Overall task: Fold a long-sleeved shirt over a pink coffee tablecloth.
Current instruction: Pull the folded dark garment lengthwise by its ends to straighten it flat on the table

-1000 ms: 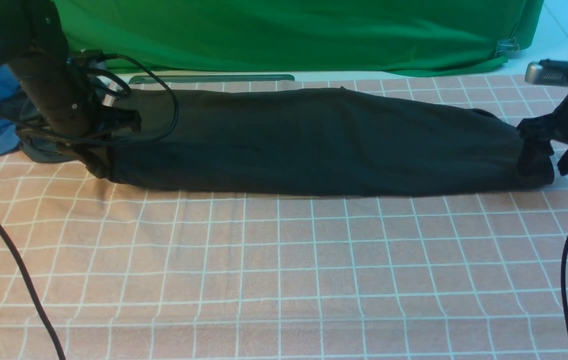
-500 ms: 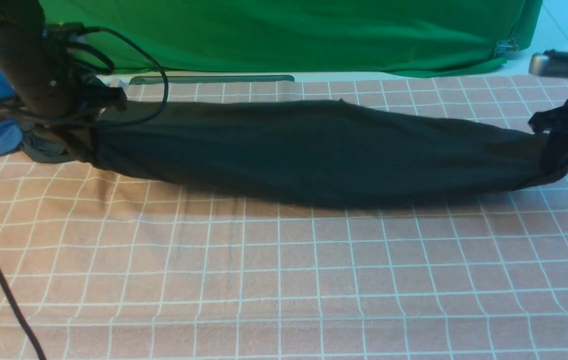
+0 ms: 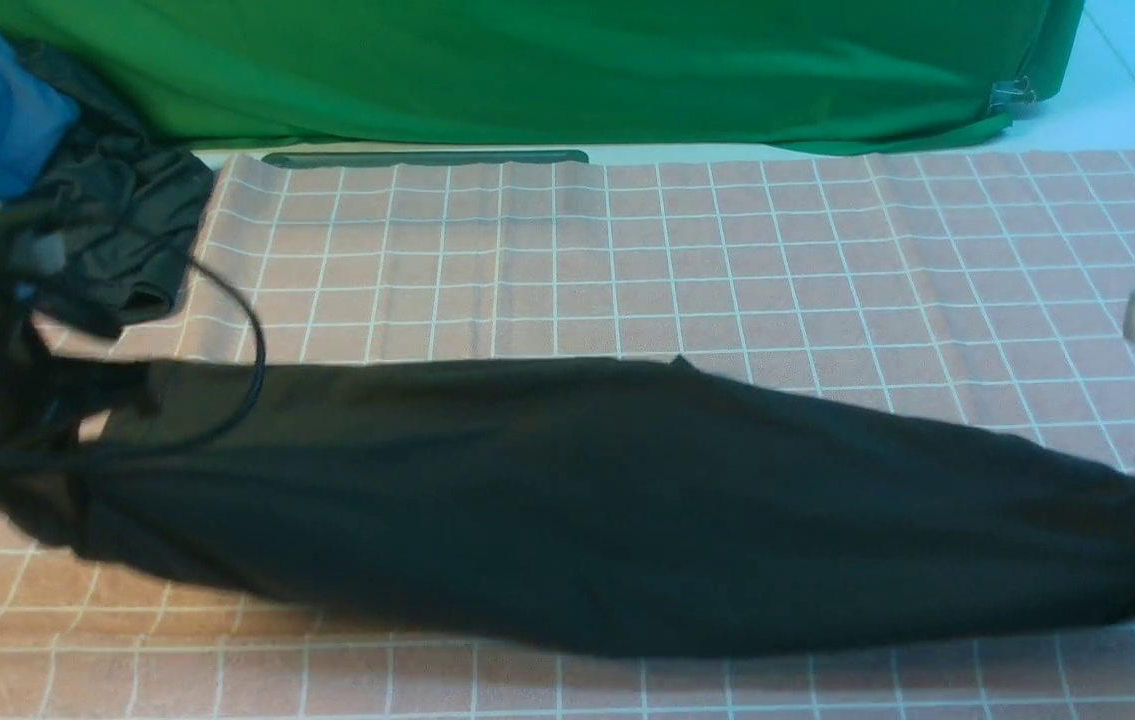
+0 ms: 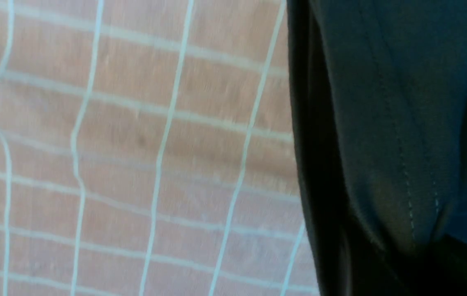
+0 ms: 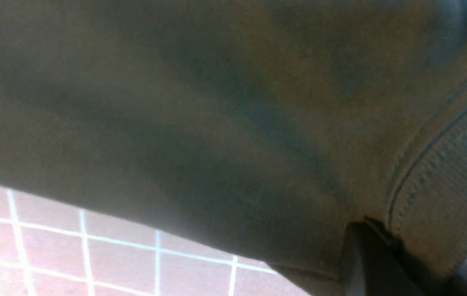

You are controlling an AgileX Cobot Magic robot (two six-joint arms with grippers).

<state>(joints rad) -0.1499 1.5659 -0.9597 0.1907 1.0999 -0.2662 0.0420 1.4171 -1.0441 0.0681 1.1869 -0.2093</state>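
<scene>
Holding long-sleeved shirt (image 3: 587, 500) stretched across pink coffee tablecloth (image 3: 627, 250) with left gripper (image 4: 451, 267) and right gripper (image 5: 381, 263), both pinched on its ends; ribbed edge (image 5: 443, 197) visible close up (right wrist view only).

Right end of long-sleeved shirt (image 3: 577, 500) off-frame.

pink grid tablecloth (image 3: 727, 250), black shirt (image 3: 577, 500) stretched across it
</scene>
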